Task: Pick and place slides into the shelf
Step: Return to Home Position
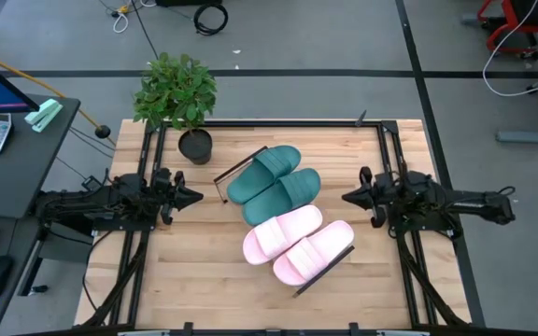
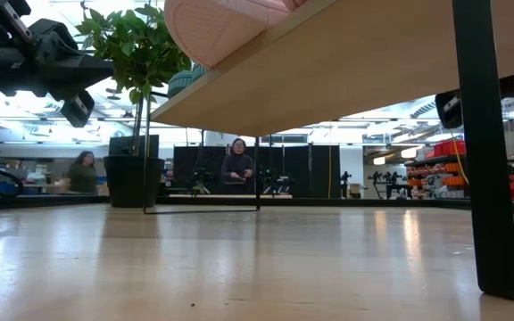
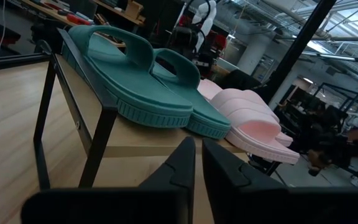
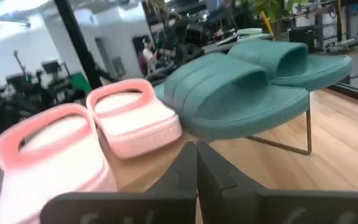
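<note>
High view: the long light wood shelf (image 1: pixel 241 162) with thin black metal end bars lies on a slant at the centre of the frame. Its board is almost wholly hidden under four soft foam slides, so only the dark bars at its upper-left and lower-right ends show clearly. The two teal-green slides (image 1: pixel 275 183) sit side by side toward the upper-left end. The two light pink slides (image 1: pixel 297 242) lie beside them toward the lower right, and each slide has one wide smooth strap. The pairs look to touch where they meet. The left gripper (image 1: pixel 197 196) hangs at the left of the frame over the pale wood-plank table (image 1: pixel 204 271), and the right gripper (image 1: pixel 346 197) hangs at the right. Both are well apart from the shelf and point toward it. In the left wrist view the jaws are drawn nearly together with only a thin slit between them, holding nothing. In the right wrist view the jaws meet, likewise empty. The left wrist view also shows the ribbed sole edges of the teal slides and the matte, rounded foam of the pink ones resting on the board. In the low view the shelf's underside fills the upper frame, one black leg stands at the right, and a pink sole is cut off at the top edge. A leafy green potted plant (image 1: pixel 177 89) stands at the upper left of the high view. Two blurred people (image 2: pixel 238 165) show far behind the table in the low view.
</note>
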`<state>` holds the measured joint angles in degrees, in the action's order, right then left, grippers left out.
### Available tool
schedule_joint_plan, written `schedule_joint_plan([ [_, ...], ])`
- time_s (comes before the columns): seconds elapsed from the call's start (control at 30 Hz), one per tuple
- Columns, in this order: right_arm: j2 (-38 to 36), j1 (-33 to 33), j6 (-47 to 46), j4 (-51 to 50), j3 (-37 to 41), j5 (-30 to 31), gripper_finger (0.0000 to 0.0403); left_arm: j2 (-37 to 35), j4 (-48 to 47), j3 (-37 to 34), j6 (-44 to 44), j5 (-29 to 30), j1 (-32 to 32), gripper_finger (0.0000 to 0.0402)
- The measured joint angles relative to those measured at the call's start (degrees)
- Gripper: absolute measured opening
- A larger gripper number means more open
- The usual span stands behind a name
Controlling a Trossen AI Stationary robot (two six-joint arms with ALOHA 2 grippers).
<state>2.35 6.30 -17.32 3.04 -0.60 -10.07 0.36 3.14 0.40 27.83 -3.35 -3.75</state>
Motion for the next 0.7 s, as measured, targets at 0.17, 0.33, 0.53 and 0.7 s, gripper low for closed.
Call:
schedule_joint_plan([
  [0.17,2.5,-1.2,3.9,-0.1,0.0,0.7,0.0000,0.0,0.0,0.0,0.0,0.0,0.0,0.0034],
  [0.33,4.0,-1.2,10.2,-0.2,0.0,0.8,0.0000,0.0,0.0,0.0,0.0,0.0,0.0,0.0024],
  [0.53,4.1,-1.2,11.0,-0.3,0.0,2.3,0.0003,0.0,0.0,0.0,0.0,0.0,0.0,0.0019],
  [0.7,4.1,-1.2,9.9,-0.3,0.0,2.5,0.0010,0.0,0.0,0.0,0.0,0.0,0.0,0.0022],
])
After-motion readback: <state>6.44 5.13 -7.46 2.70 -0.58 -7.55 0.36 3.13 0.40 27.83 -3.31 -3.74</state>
